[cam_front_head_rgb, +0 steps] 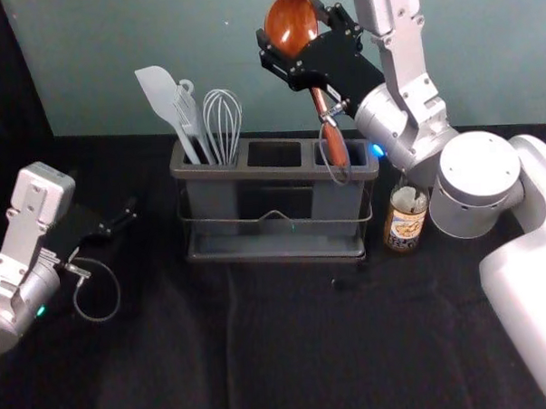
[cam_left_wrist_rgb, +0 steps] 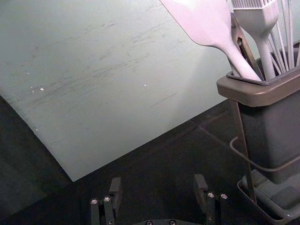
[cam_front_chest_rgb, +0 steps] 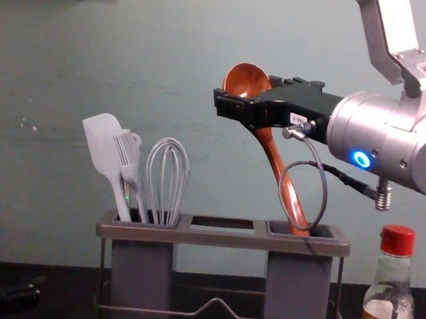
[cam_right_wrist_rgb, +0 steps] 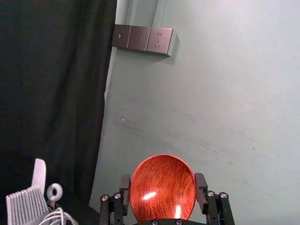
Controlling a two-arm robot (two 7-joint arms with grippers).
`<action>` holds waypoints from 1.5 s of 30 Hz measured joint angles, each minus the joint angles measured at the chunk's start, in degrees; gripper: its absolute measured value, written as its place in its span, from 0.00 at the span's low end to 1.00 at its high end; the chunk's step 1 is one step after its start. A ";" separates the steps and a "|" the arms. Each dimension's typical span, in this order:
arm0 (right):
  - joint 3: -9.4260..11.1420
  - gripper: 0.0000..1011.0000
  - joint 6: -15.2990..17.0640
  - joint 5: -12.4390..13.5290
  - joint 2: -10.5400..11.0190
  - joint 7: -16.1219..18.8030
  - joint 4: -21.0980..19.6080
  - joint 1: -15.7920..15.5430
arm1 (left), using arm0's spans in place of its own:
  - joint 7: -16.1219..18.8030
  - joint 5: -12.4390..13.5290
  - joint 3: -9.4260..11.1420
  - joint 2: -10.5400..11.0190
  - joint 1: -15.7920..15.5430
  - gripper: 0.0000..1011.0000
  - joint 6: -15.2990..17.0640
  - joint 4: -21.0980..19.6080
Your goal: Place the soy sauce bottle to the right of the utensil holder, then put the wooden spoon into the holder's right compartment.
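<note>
Our right gripper (cam_front_head_rgb: 292, 28), above the utensil holder (cam_front_chest_rgb: 221, 239), pinches the wooden spoon (cam_front_chest_rgb: 282, 168) by its bowl; the handle slants down to the right compartment (cam_front_chest_rgb: 297, 282). The soy sauce bottle (cam_front_head_rgb: 406, 224) stands just right of the holder. Our left gripper (cam_front_head_rgb: 120, 222) idles at left, spread.

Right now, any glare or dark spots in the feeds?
Right wrist view: two glints on the spoon, held in the right gripper above the holder. Head view: left gripper at left, dark against black cloth. Left wrist view: spatula nearly washed out. Chest view: blue light glares on right arm.
</note>
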 joint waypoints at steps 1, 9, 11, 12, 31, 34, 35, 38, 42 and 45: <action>0.02 0.83 0.08 0.04 0.08 0.04 -0.25 -0.17 | 0.00 0.00 0.00 0.00 0.00 0.99 0.00 0.00; 0.74 0.83 2.20 0.79 1.40 0.38 -4.41 -2.57 | 0.00 0.00 0.00 0.00 0.00 0.99 0.00 0.00; 0.95 0.83 2.92 0.95 1.82 0.44 -5.70 -3.28 | 0.00 0.00 0.00 0.00 0.00 0.99 0.00 0.00; 1.00 0.83 3.21 1.01 1.96 0.46 -6.19 -3.52 | 0.00 0.00 0.00 0.00 0.00 0.99 0.00 0.00; 2.67 0.83 10.01 2.55 5.10 0.80 -16.83 -9.83 | 0.00 0.00 0.00 0.00 0.00 0.99 0.00 0.00; 2.99 0.83 10.54 2.61 5.29 0.59 -17.43 -10.52 | 0.00 0.00 0.00 0.00 0.00 0.99 0.00 0.00; 3.04 0.83 10.63 2.63 5.32 0.49 -17.50 -10.64 | 0.00 0.00 0.00 0.00 0.00 0.99 0.00 0.00; 3.20 0.83 10.88 2.69 5.35 0.38 -17.58 -11.07 | 0.00 0.00 0.00 0.00 0.00 0.99 0.00 0.00; 3.22 0.83 11.13 2.71 5.27 0.28 -16.85 -11.44 | 0.00 0.00 0.00 0.00 0.00 0.99 0.00 0.00; 3.28 0.83 11.10 2.82 5.04 0.02 -16.24 -11.70 | 0.00 0.00 0.00 0.00 0.00 0.99 0.00 0.00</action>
